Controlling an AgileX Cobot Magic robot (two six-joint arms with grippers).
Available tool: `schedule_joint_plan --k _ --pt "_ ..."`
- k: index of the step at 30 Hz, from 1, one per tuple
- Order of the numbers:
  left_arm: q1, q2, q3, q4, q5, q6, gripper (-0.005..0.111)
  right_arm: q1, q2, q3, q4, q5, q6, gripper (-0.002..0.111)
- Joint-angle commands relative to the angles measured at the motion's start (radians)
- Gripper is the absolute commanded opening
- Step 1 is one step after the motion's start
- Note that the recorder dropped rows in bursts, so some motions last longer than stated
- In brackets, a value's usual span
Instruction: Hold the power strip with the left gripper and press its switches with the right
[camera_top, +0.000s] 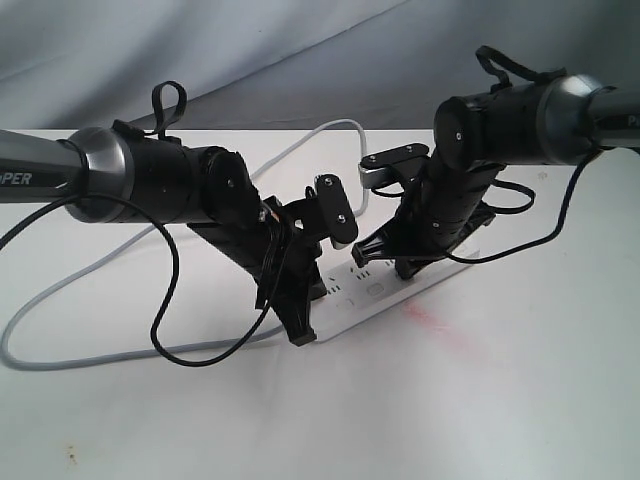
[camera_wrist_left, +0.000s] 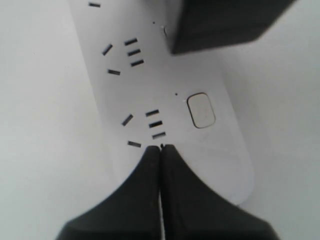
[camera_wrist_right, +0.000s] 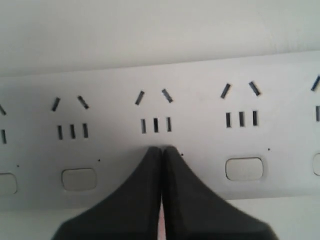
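The white power strip (camera_top: 372, 293) lies slantwise on the table under both claws. My left gripper (camera_top: 299, 334) is shut, its closed tips resting on the strip's near rounded end (camera_wrist_left: 161, 148), beside the last socket group and one button (camera_wrist_left: 201, 110). My right gripper (camera_top: 386, 262) is also shut. Its tips (camera_wrist_right: 163, 149) sit on the strip (camera_wrist_right: 200, 75) just below the middle socket group, in line with the button row, between two visible buttons (camera_wrist_right: 79, 179) (camera_wrist_right: 244, 169). Nothing is caught between either pair of jaws. The right claw appears as a dark block (camera_wrist_left: 220, 25) in the left wrist view.
The strip's light-grey cord (camera_top: 60, 290) runs from the near end and loops wide across the left of the table. A thin black cable (camera_top: 170, 330) hangs from the left arm onto the table. A faint red smear (camera_top: 425, 320) marks the white tabletop beside the strip.
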Motion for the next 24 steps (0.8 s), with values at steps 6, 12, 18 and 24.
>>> schedule_joint_plan --k 6,12,18,24 --pt "-0.008 0.031 0.015 0.015 0.058 -0.008 0.000 0.002 0.055 0.042 -0.044 0.051 0.009 0.000" --pt "-0.008 0.031 0.015 0.015 0.060 -0.010 0.000 0.000 -0.079 -0.023 -0.093 0.089 0.019 0.000" --pt "-0.008 0.031 0.015 0.015 0.058 -0.010 0.000 0.000 -0.230 -0.028 -0.167 0.078 0.078 0.000" --pt "-0.008 0.031 0.015 0.015 0.058 -0.010 0.000 0.000 -0.261 -0.028 -0.165 0.090 0.078 0.000"
